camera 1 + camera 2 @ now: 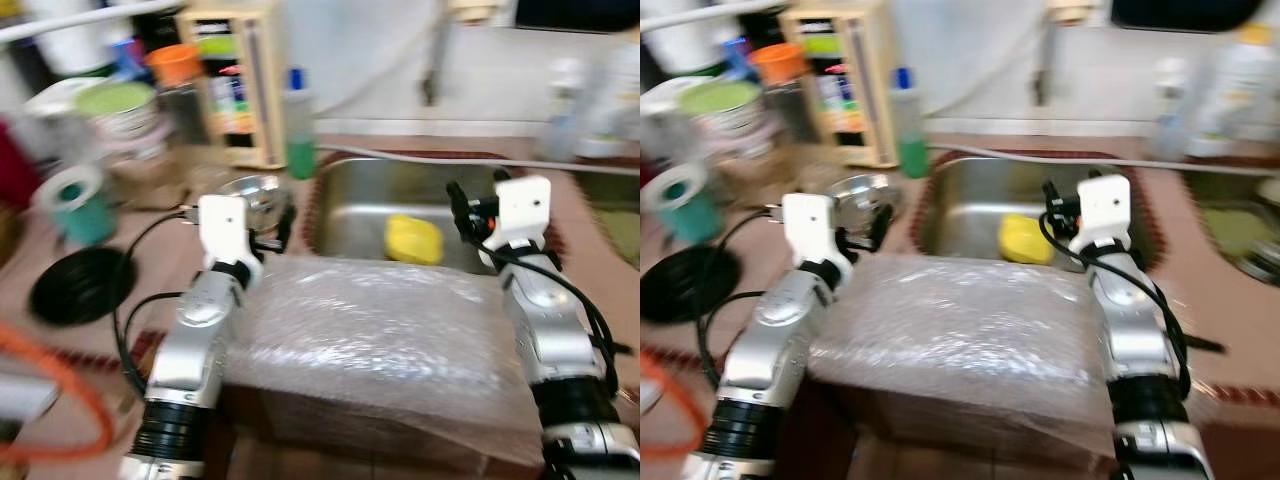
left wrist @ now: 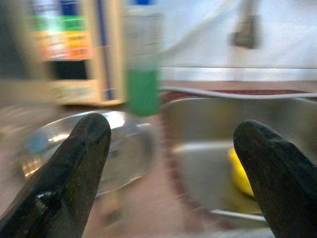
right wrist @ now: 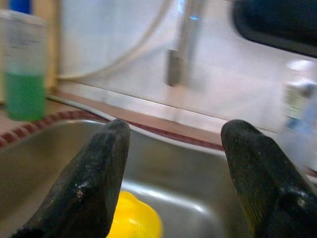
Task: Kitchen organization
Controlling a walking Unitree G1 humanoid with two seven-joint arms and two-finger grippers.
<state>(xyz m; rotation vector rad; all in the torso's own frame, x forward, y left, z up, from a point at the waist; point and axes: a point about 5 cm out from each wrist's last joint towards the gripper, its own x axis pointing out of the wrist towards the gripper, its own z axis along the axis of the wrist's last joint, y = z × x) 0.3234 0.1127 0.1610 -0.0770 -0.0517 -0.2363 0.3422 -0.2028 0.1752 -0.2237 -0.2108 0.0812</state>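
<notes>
Both end effectors (image 2: 171, 163) (image 3: 173, 173) spread wide, flanking crinkly bubble-wrapped box (image 1: 375, 345), steel sink (image 1: 360, 205), yellow bowl (image 1: 413, 239)

The countertop (image 1: 190, 262) is brownish with a patterned border and carries a recessed steel sink (image 1: 360, 200). A yellow bowl (image 1: 413, 239) lies in the basin, just ahead of the right gripper (image 1: 470, 215). A steel bowl (image 1: 252, 196) sits just ahead of the left gripper (image 1: 265, 222), beside the sink rim. Beyond it stand a green-liquid bottle (image 1: 298, 125) and a wooden rack (image 1: 232, 82). Left of the left gripper lie a black round disc (image 1: 80, 284) and a teal cup (image 1: 80, 208).
</notes>
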